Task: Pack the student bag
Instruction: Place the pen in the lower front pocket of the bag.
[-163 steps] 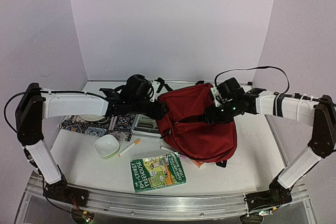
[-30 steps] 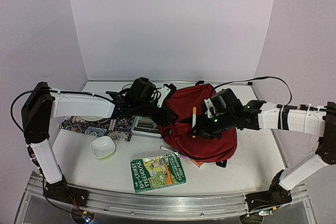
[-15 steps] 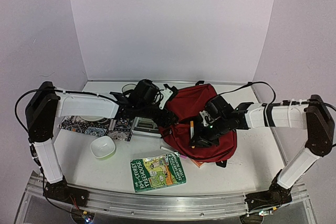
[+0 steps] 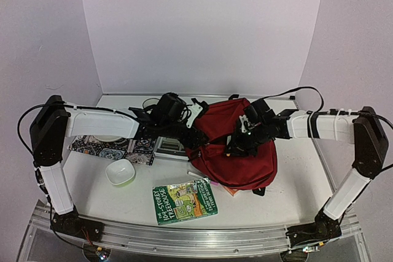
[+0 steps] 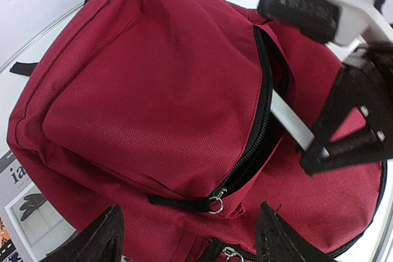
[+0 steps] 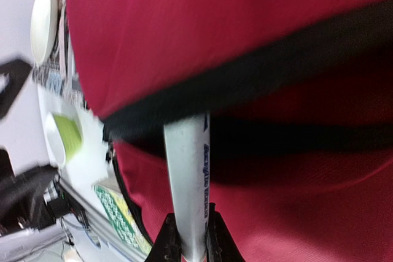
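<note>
The student bag point(image 4: 245, 157), dark red with black zippers, lies on the table right of centre. Its front pocket point(image 5: 270, 108) is unzipped and gapes. My right gripper point(image 6: 190, 240) is shut on a white marker point(image 6: 186, 176) with blue print. The marker's point(image 5: 293, 126) far end pokes into the dark pocket opening. My left gripper point(image 5: 191, 240) is open at the bag's left side, its fingers straddling the zipper pull ring point(image 5: 215, 204) without holding anything. In the top view both grippers meet over the bag, left gripper point(image 4: 195, 138) and right gripper point(image 4: 236, 146).
A green paperback point(image 4: 184, 200) lies near the front edge. A white and green bowl point(image 4: 121, 172) sits left of it. A calculator point(image 4: 169, 147) and a patterned mat point(image 4: 104, 149) lie under the left arm. Something orange point(image 4: 228, 191) peeks out from under the bag.
The right gripper has carried the marker down from above the bag and pushed its tip into the open pocket. The left gripper has stayed at the bag's left side.
</note>
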Controlling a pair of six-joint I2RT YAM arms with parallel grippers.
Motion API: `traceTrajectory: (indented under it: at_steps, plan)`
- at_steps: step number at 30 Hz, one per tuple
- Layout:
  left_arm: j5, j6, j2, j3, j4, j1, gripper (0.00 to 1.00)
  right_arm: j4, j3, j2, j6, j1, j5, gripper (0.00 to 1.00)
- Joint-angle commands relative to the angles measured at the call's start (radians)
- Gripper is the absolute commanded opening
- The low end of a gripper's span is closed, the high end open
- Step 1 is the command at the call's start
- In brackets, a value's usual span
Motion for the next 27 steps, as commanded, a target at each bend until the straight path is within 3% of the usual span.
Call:
traceTrajectory:
  at_steps: [1,12,16,27]
  plan:
    - [-0.009,0.024,0.011,0.042,0.014,-0.001,0.74,0.013,0.043,0.026,0.043,-0.021,0.091,0.00]
    - [0.034,-0.061,0.036,0.016,0.015,-0.001,0.74,0.336,-0.061,0.028,0.197,-0.021,0.302,0.00]
    - [0.070,-0.098,0.053,0.004,0.017,-0.003,0.74,0.449,-0.100,0.030,0.236,-0.021,0.310,0.00]
    - [0.078,-0.135,0.077,-0.033,0.023,-0.048,0.73,0.573,-0.158,-0.031,0.253,-0.021,0.407,0.00]
